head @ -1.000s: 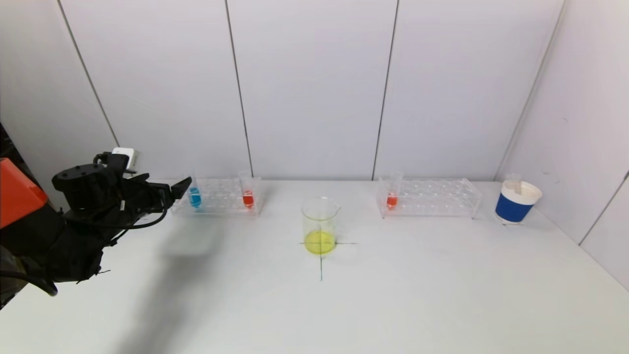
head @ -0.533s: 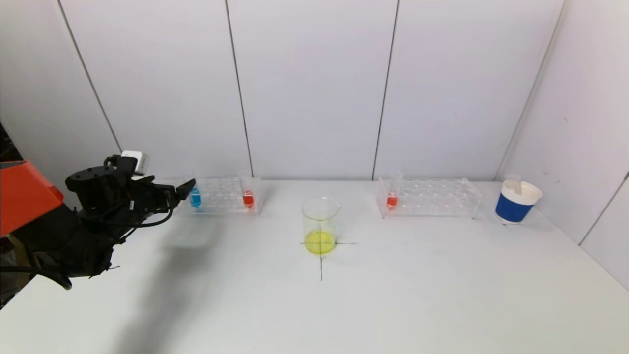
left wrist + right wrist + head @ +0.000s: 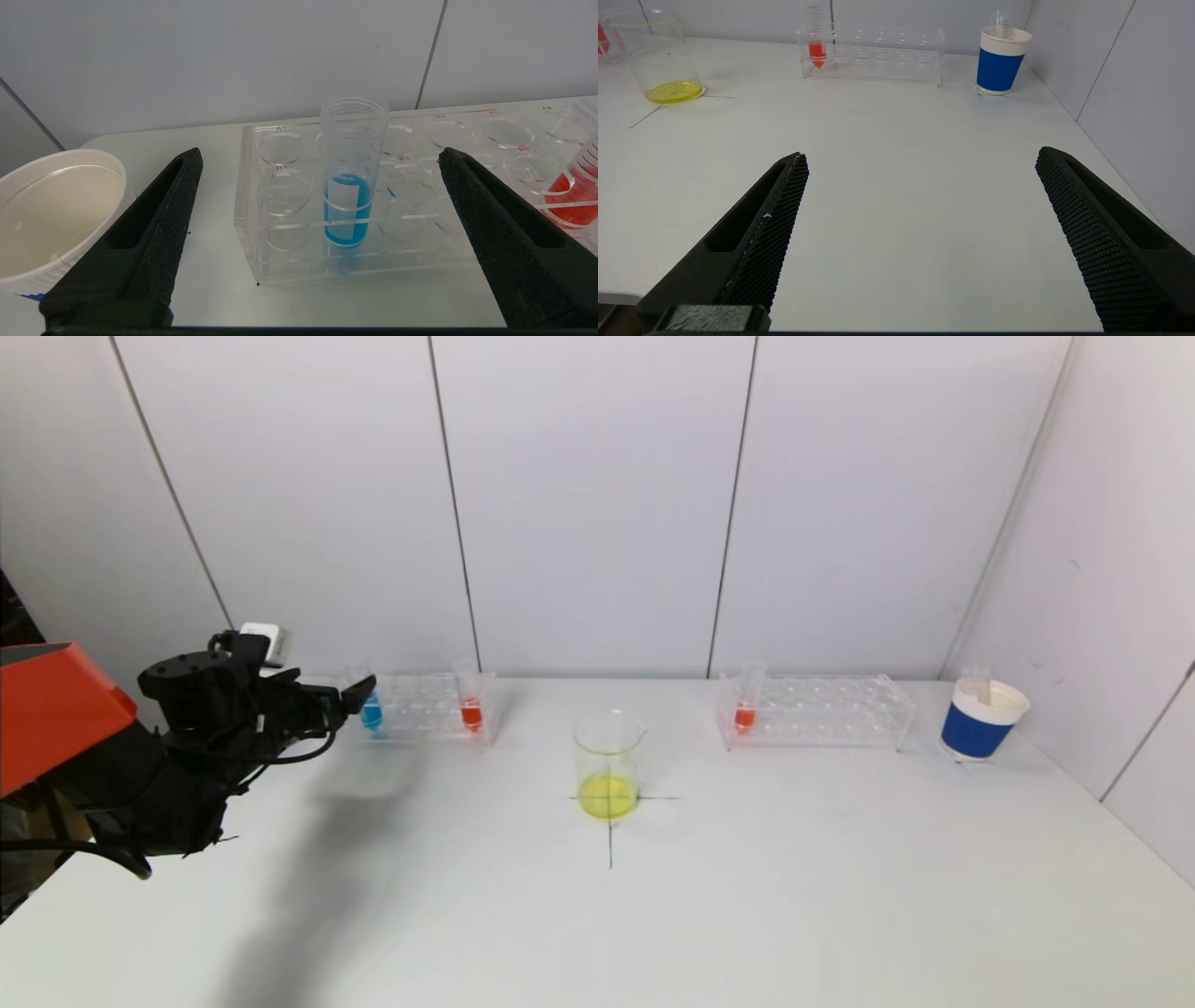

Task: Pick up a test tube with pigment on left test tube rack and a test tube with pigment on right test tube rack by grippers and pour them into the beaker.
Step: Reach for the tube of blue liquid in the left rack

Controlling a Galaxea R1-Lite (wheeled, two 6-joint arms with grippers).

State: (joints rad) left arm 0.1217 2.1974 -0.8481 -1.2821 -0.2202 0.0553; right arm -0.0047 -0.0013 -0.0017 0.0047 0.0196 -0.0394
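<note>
The left clear rack holds a tube of blue pigment at its left end and a tube of red pigment. My left gripper is open, just in front of the blue tube, which stands between the spread fingers and apart from them. The right clear rack holds one red tube, also seen in the right wrist view. A glass beaker with yellow liquid stands at the table's middle. My right gripper is open and empty, low over the near right of the table, outside the head view.
A blue and white paper cup with an empty tube stands right of the right rack. A white bowl-like cup sits left of the left rack. Walls close off the back and right. A black cross marks the beaker's spot.
My left arm has moved forward and slightly right toward the left rack, bringing its open fingers closer to the blue tube. Nothing else has moved.
</note>
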